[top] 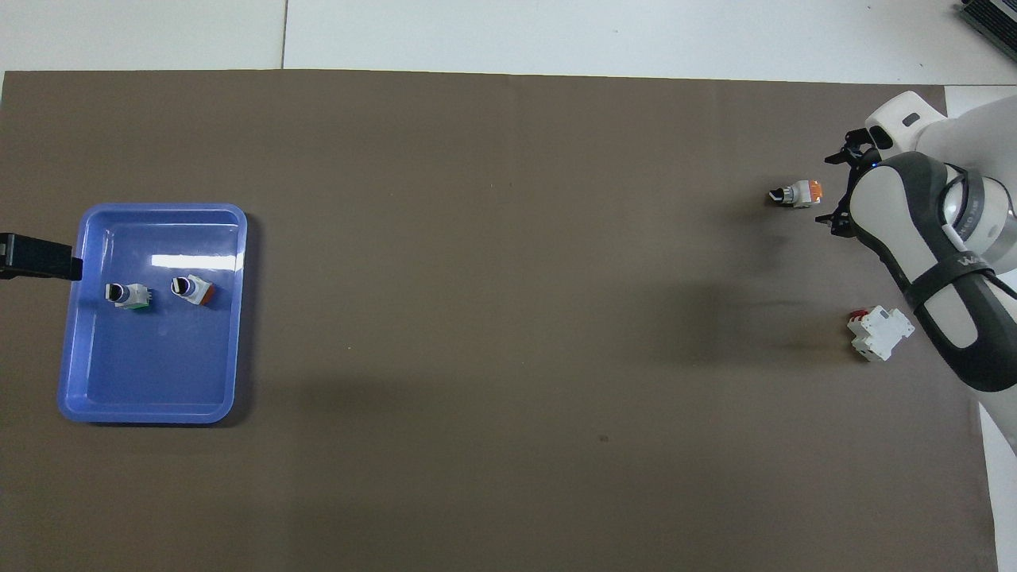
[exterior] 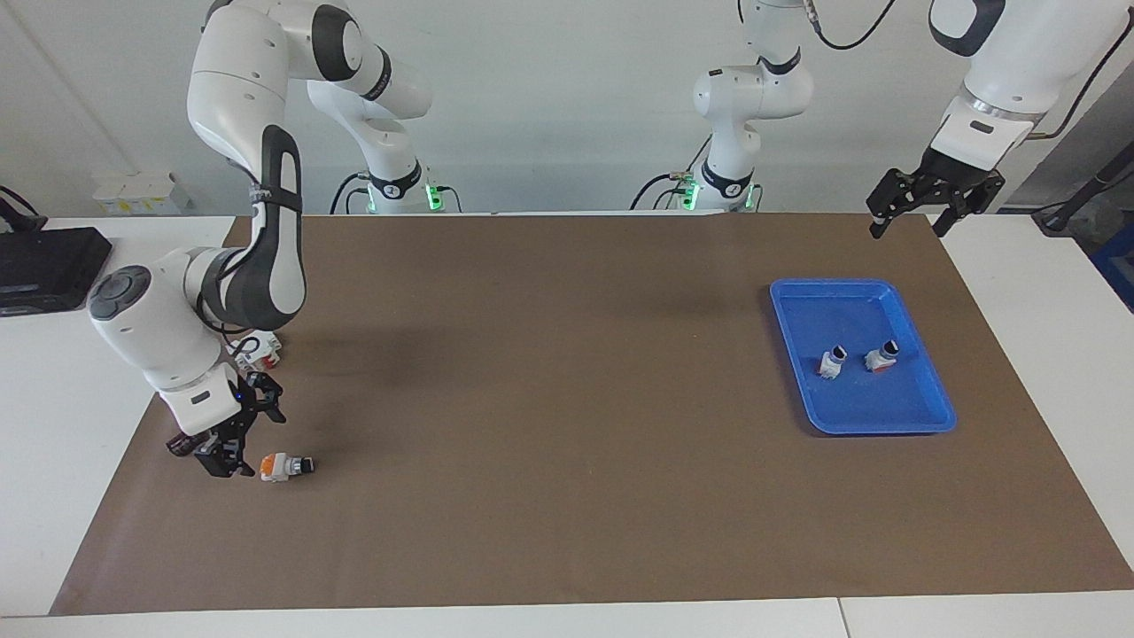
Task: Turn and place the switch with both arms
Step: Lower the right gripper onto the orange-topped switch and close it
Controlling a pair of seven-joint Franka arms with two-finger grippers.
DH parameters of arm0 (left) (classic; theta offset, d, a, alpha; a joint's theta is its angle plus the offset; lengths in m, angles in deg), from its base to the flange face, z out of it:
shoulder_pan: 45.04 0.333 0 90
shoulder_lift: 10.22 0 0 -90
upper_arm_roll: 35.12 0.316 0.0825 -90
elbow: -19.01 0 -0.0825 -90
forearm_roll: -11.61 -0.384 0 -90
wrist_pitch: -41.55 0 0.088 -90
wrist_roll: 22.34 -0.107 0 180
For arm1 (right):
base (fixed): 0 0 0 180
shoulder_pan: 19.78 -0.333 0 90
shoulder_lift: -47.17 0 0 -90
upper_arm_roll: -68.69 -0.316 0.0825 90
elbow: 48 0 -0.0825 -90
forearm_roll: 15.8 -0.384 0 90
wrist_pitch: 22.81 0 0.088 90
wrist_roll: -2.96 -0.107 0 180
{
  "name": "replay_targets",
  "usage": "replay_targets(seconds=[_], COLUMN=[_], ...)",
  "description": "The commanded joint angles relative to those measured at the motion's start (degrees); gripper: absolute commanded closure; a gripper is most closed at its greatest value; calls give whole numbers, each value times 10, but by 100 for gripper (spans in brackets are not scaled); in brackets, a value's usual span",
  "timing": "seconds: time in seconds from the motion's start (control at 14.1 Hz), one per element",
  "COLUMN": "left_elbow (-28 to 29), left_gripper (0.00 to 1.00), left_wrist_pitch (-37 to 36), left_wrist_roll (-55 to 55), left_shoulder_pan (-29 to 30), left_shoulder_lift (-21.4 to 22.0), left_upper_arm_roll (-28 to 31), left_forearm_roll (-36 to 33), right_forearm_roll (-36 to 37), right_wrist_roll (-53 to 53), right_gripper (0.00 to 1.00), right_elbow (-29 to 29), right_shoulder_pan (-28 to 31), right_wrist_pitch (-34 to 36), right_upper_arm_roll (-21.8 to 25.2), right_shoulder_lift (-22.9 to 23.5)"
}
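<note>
the switch (exterior: 286,465) lies on its side on the tabletop (exterior: 532,496). the right gripper (exterior: 232,447), spread, sits just beside its orange end and could knock it away. the left gripper (exterior: 932,206), spread, waits.

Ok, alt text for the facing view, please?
The right gripper, open, is low beside the orange end of the switch lying on the brown mat. The left gripper waits, open, above the mat's edge near a blue tray holding two similar switches.
</note>
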Motion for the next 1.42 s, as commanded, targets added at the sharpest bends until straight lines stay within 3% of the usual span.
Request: replay_targets(seconds=[0.0, 0.57, 0.92, 1.35], left_elbow=[10, 10, 10, 10], left_gripper=[0, 0, 0, 0], left_wrist_pitch=[0, 2, 2, 3], left_wrist_roll=[-1, -1, -2, -4], left_shoulder_pan=[3, 4, 4, 5], left_shoulder_lift=[12, 12, 12, 12], left_upper_arm_roll=[-2, -2, -2, -1], left_forearm_roll=[-1, -1, -1, -1], right_forearm_roll=[-9, -4, -7, -7], right_wrist_roll=[56, 68, 71, 73], right_gripper=[0, 0, 17, 28], right_elbow=[-23, -23, -20, -12], right_shoulder_pan=[7, 7, 1, 1], right_wrist_pitch=[-2, -25, -47, -52], right_upper_arm_roll=[-6, -8, -7, -7], right_shoulder_lift=[22, 44, 44, 43])
